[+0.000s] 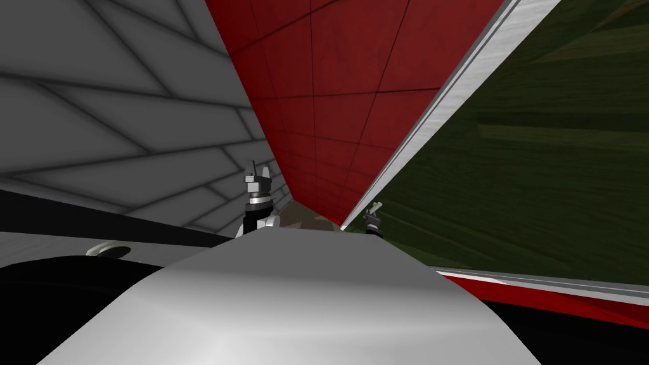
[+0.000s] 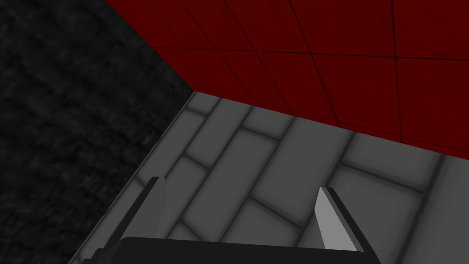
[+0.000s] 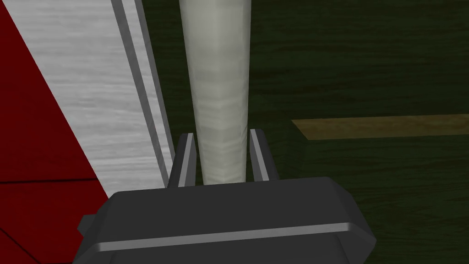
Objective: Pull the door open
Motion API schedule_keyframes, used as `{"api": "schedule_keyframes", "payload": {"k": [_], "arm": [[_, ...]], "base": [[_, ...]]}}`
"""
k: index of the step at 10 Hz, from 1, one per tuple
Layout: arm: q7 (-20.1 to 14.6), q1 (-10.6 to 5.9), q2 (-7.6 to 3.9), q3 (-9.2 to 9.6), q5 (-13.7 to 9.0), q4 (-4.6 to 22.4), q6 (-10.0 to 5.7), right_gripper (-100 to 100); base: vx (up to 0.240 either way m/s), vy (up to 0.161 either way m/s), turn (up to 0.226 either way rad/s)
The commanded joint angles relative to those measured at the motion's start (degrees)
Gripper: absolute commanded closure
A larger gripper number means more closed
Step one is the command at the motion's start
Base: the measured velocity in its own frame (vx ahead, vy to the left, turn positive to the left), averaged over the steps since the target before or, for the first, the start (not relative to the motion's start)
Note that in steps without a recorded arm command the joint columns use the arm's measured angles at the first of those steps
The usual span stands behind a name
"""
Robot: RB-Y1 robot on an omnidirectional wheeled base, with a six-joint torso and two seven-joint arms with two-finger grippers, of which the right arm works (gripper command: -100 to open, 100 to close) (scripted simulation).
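Right claw: narrow, fingers pressed against both sides of a pale handle. Handle lying along the dark green, wood-grained door, just beside a white frame strip; red tiled wall on the strip's far side. Seen from the head, door slanting across the right side, with the claw small at its lower edge, beside the strip's foot. Over at the left claw: wide, nothing between the fingers, well apart from the door, facing a grey block-patterned wall at the junction with the red one.
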Motion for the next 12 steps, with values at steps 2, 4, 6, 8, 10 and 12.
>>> {"api": "schedule_keyframes", "payload": {"k": [2,4,6,8,10,12], "arm": [[-0.89,0.59,-0.71,1.49,0.58,-0.82,-0.17,100],[-1.96,1.1,-1.67,3.13,1.24,-1.73,-0.45,100],[-2.98,1.59,-2.58,4.69,1.87,-2.6,-0.73,100],[-3.79,1.98,-3.3,5.93,2.37,-3.29,-0.95,100],[-4.71,2.05,-3.83,6.79,2.73,-2.97,-1.6,100],[-5.49,2.4,-4.53,7.72,3.08,-3.21,-2.1,100]], "base": [[-0.207,-0.021,0.074],[-0.203,-0.016,0.09],[-0.189,0.002,0.068],[-0.228,-0.008,0.074],[-0.129,-0.006,0.06],[-0.192,-0.033,0.094]]}}
